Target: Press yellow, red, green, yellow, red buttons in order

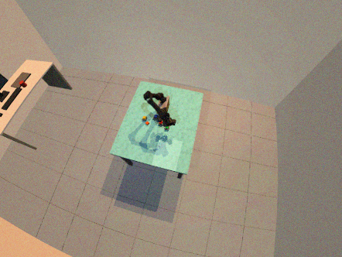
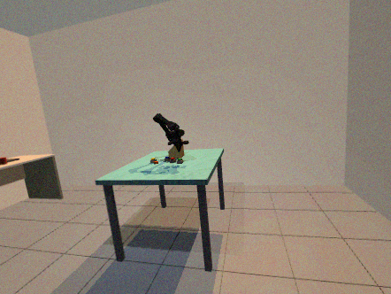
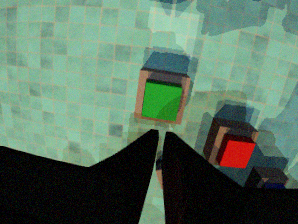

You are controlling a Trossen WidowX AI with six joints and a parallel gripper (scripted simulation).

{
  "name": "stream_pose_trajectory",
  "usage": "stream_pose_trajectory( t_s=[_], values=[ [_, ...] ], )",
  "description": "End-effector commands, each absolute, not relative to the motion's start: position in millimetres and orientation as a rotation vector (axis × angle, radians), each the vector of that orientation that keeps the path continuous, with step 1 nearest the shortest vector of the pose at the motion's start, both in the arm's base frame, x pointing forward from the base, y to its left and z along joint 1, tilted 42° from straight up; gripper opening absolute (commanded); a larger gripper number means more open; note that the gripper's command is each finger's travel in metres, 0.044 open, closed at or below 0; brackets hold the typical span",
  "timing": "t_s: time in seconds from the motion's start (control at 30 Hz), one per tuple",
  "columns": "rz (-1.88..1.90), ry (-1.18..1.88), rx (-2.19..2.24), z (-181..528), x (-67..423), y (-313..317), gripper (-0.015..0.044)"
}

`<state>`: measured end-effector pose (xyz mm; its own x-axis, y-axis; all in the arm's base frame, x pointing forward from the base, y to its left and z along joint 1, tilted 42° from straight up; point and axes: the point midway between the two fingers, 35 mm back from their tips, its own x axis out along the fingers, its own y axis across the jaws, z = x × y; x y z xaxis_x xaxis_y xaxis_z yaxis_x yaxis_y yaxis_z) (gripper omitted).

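In the wrist view the green button [image 3: 162, 99] sits in its brown frame just ahead of my gripper [image 3: 160, 137]. The gripper's fingers are shut with nothing between them, and their tips are a little short of the button and above it. The red button [image 3: 236, 152] lies to the right of the fingers. In the top view the gripper [image 1: 170, 123] hangs over the green button [image 1: 166, 127], with the red button [image 1: 160, 123] beside it. A yellow thing [image 1: 144, 118] [image 2: 154, 160] lies farther left; I cannot tell whether it is the button.
The green table [image 1: 186, 104] [image 2: 203, 165] stands mid-room on a tiled floor. A blue button [image 1: 155, 115] and a small orange thing [image 1: 147, 123] lie near the row. A desk [image 1: 31, 73] [image 2: 26, 161] stands at the left wall.
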<state>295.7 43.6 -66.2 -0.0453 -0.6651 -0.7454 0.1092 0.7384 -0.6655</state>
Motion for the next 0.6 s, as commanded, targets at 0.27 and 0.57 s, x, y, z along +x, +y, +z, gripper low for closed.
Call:
stream_pose_trajectory(
  t_s=[0.27, 0.57],
  values=[
    [-0.631, 1.502, -0.439, 5.8, 306.8, 3.5, 0.0020],
    [-0.625, 1.493, -0.437, 90.3, 276.6, -93.3, 0.0020]
  ],
)
